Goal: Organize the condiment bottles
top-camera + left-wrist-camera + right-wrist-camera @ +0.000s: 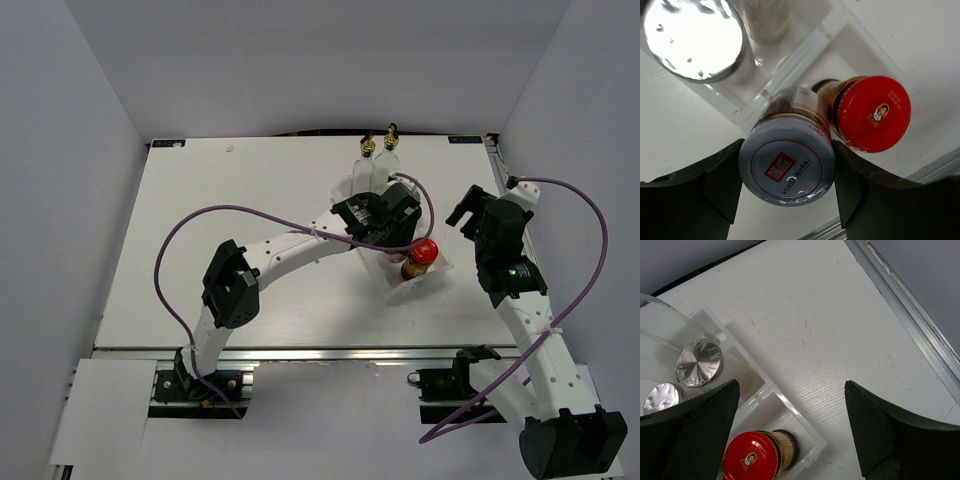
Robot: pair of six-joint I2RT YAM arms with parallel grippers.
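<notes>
placing step: left gripper (787, 170) clasps the pale-lidded jar (786, 172) over the tray (840, 55), beside the red-capped jar (872, 112); next, lower and release. right gripper (791, 405) gapes wide, empty.

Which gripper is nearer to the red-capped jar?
Left. The left gripper, shut on the pale-lidded jar, is beside the red-capped jar; the right gripper is apart, rightward.
</notes>
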